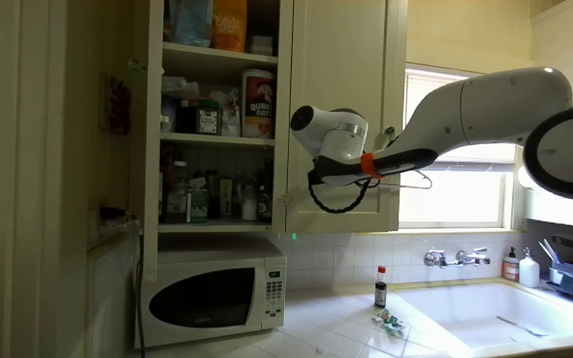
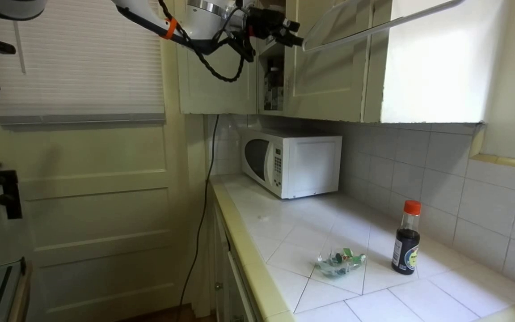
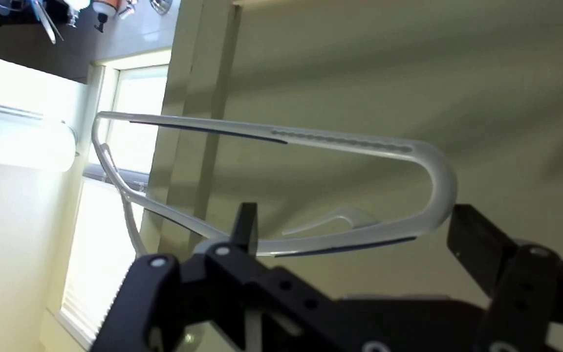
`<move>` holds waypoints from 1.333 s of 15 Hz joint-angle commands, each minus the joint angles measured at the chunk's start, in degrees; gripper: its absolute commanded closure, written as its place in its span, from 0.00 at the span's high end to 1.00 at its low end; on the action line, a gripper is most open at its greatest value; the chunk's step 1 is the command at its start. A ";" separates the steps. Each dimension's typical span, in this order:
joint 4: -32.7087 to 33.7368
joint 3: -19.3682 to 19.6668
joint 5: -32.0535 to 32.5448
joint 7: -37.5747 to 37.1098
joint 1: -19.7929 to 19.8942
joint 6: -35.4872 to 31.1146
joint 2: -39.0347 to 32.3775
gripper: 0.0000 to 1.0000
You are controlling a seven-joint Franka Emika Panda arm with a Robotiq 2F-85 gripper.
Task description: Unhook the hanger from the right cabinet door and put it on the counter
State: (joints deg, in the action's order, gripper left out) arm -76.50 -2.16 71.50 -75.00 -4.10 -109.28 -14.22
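White hanger (image 3: 311,137), presumably hung from the cabinet door (image 1: 343,59) behind it, and there's the gripper (image 3: 353,212) at its corner (image 3: 443,183), fingers (image 3: 479,244) spread wide, probably to pinch and unhook!

The window (image 1: 458,199) glares white, the shelves (image 1: 219,139) are dim, and soft shadows band the right cabinet door (image 3: 399,98).

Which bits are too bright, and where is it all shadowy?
In an exterior view, the window glares white, while the open shelves sit in gloom; in the wrist view, the window is washed out too, and soft shadow bands cross the right cabinet door behind the hanger.
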 commanded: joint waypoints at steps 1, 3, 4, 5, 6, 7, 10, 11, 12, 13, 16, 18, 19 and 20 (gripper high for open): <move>4.38 0.89 -0.41 0.07 -0.77 1.62 -3.14 1.00; 5.92 1.09 -0.85 0.60 -0.92 2.44 -4.28 1.00; 6.69 1.16 -1.38 0.91 -0.98 3.39 -4.72 1.00; 6.88 1.24 -1.70 1.11 -1.01 4.41 -4.83 1.00; 6.97 1.25 -1.94 1.19 -1.02 5.10 -4.98 0.99; 6.28 0.45 -1.65 1.03 -0.44 6.03 -4.83 0.95; 5.60 0.18 -1.59 1.01 -0.57 8.00 -5.11 0.67; 5.47 0.10 -1.20 0.97 -0.73 8.71 -5.18 0.64; 5.70 0.98 -1.30 1.11 -1.68 9.34 -5.37 0.55; 5.50 1.02 -1.04 0.94 -1.96 10.04 -5.35 0.47; 4.91 0.94 -0.48 0.83 -3.01 12.20 -5.26 0.23; 3.99 0.67 0.47 0.66 -4.16 13.35 -4.89 0.07; 3.71 0.60 1.13 0.52 -4.78 13.90 -4.80 0.01; 2.79 0.22 2.46 -0.17 -5.25 15.02 -4.28 0.00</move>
State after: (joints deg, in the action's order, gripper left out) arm -72.04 -1.78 71.73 -74.60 -7.43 -97.10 -19.21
